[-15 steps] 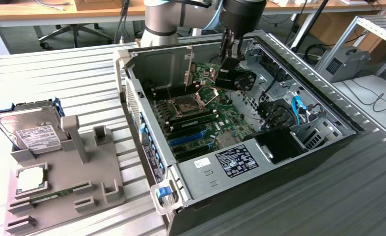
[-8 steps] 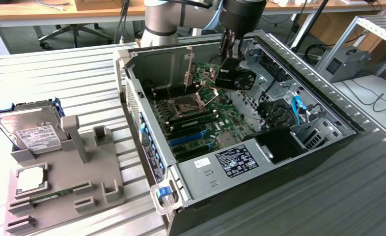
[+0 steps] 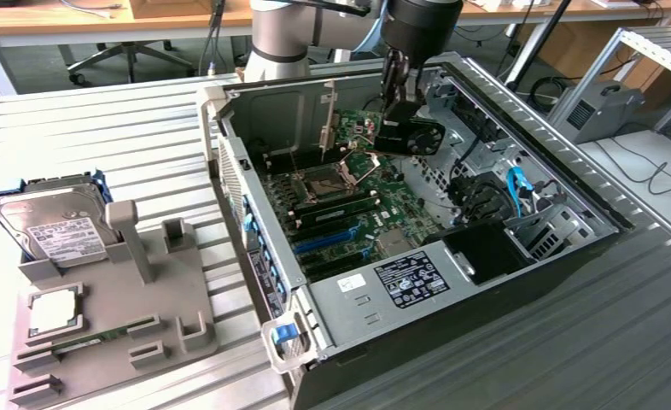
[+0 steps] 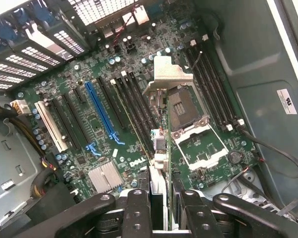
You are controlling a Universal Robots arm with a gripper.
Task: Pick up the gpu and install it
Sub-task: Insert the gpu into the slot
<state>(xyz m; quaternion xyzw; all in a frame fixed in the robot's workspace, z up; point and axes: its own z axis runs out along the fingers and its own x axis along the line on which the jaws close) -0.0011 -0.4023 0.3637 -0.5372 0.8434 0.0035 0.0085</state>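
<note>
Holding the gpu [image 4: 159,158] edge-on, the gripper [image 4: 163,198] is partway closed, its fingers [image 4: 139,208] pinching the card's flat faces. The card hangs inside the case [image 3: 506,342], above the board [image 4: 114,163], between the memory slots [image 4: 136,109] and the socket [image 4: 181,106], not touching either. This looks like the carry-to-slot step. Seating it would call for shifting it over the blue slot [image 4: 100,111] and squaring it up (it sits slightly skewed). Its blade reaches from the fingers toward the board, with the long axis roughly along the slots' line.
</note>
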